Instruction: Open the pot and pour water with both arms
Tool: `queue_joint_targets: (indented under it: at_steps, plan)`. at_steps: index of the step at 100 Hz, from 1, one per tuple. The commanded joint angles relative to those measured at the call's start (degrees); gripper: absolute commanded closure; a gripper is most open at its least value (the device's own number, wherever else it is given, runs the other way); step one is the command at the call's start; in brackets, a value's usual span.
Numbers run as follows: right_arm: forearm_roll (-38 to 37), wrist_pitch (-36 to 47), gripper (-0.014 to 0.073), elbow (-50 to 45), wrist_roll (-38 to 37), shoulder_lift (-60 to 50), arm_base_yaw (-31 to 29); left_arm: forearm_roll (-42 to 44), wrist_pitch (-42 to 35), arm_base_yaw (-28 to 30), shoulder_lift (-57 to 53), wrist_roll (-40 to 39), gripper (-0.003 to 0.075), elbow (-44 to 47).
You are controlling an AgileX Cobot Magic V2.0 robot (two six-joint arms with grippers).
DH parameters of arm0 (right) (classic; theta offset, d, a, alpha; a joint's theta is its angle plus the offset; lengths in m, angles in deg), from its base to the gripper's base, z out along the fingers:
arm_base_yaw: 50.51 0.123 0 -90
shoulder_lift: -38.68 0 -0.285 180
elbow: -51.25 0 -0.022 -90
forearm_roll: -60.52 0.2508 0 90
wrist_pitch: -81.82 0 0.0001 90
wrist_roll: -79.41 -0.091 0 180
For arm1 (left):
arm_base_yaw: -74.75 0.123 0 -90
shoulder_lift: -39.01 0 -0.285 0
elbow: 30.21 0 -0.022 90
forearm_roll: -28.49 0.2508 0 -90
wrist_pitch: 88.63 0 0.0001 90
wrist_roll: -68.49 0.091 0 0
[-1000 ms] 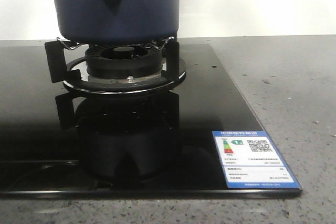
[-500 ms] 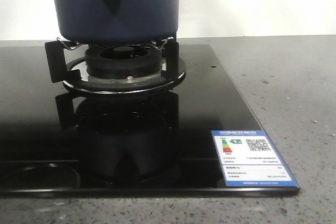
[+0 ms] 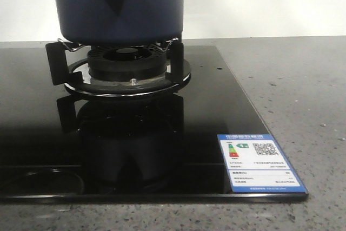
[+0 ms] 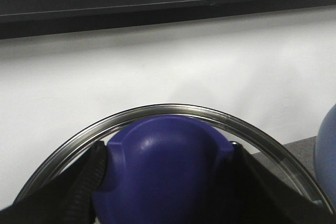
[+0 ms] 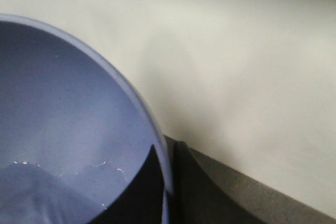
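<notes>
A dark blue pot (image 3: 121, 6) sits on the burner stand (image 3: 127, 66) of a black glass hob (image 3: 227, 117), set in a grey speckled desk (image 3: 303, 96). Its stub handle faces the camera, and its top is cut off by the frame.

In the left wrist view, the left tool (image 4: 165, 169) is closed on the blue knob (image 4: 163, 166) of a glass lid (image 4: 173, 111), held against a white wall.

In the right wrist view, a blue vessel with water (image 5: 63, 145) fills the corner. The right tool is visible at the bottom, closed on the vessel's rim.

Risks, as a judgement: the rounded knob could slip and the glass lid fall onto the hob. A sudden tilt could spill water over the burner.
</notes>
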Motion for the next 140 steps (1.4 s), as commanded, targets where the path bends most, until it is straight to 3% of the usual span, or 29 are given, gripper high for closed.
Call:
queue_joint_targets:
  at_steps: [1, 23, 68, 104, 140]
  plan:
    - [-0.8, 14.0, 0.0652, -2.2, 0.1, -4.4, -0.1, -3.4, -3.1, 0.1, -1.6, -0.5, 0.0405, -2.2]
    - [-0.8, 31.1, 0.0653, -10.9, 0.1, -5.2, -0.1, -3.4, -3.1, 0.1, -1.6, -0.5, 0.0405, -2.2]
    - [-0.8, 37.6, 0.0657, -11.8, 0.1, -3.5, -0.1, -3.4, -3.1, 0.1, -1.6, -0.5, 0.0405, -2.2]
    - [-0.9, 56.5, 0.0657, -16.0, 0.1, -0.1, -0.1, -3.4, -3.1, 0.1, -1.6, -0.5, 0.0405, -2.2]
    - [-0.9, 69.3, 0.0657, -16.1, 0.1, 2.1, -0.1, -3.4, -3.1, 0.1, -1.6, -0.5, 0.0405, -2.2]
